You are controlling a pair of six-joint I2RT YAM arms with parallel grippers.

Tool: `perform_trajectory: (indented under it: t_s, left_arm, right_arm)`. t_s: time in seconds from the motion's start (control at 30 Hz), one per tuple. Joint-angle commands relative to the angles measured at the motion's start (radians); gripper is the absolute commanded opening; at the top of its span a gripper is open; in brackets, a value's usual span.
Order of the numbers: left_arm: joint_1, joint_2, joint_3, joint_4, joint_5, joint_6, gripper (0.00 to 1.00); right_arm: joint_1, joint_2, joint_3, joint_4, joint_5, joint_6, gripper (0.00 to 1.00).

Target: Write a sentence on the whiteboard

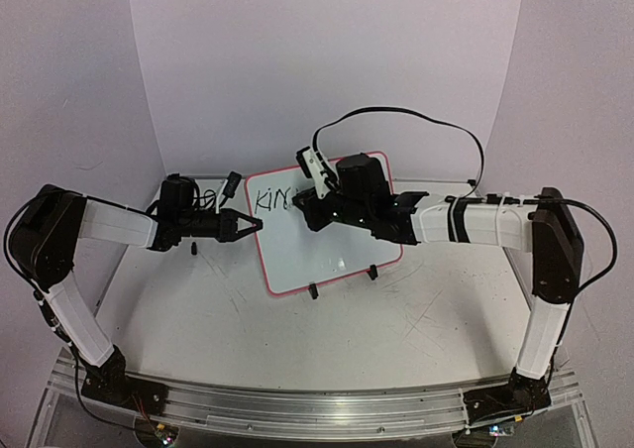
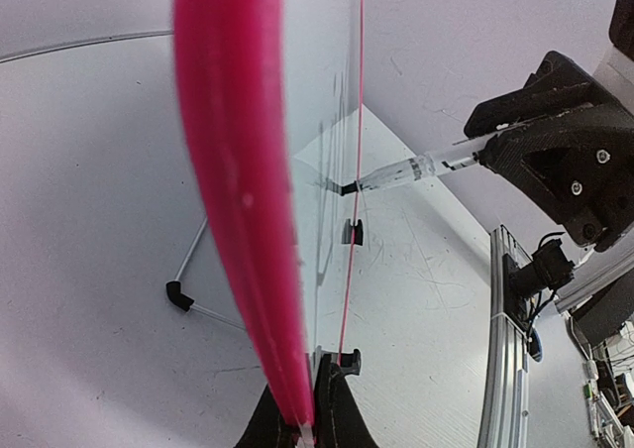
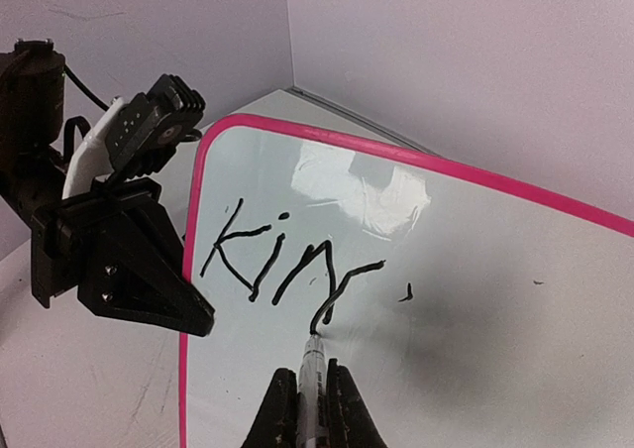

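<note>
Whiteboard [image 1: 332, 260] rim pinched in left tool [image 1: 256, 226]; right tool [image 3: 310, 371] clamps marker [image 3: 314, 347].

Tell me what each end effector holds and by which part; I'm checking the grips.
The left end effector grips the small pink-rimmed white board by its left edge. The right end effector pinches a clear-barrelled black-tipped marker by its barrel.

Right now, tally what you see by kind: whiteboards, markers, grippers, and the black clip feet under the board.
whiteboard: 1
marker: 1
grippers: 2 (left gripper, right gripper)
black clip feet: 2
Total: 6
</note>
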Motion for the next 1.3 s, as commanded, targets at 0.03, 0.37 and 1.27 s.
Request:
perform_trajectory:
  t_s: [0.03,0.37,1.27]
  left_arm:
    - [0.002,0.004,0.021,-0.044,-0.163,0.106,0.00]
    - [0.002,0.009,0.024,-0.046,-0.160,0.107,0.00]
    - [0.002,0.009,0.026,-0.049,-0.158,0.110,0.00]
  right_arm:
    - [-0.010,-0.035,0.008,-0.007,0.115,-0.004,0.00]
    - [-0.028,-0.018,0.060,0.001,0.145,-0.020,0.00]
    - [-0.041,0.021,0.116,-0.007,0.103,-0.028,0.00]
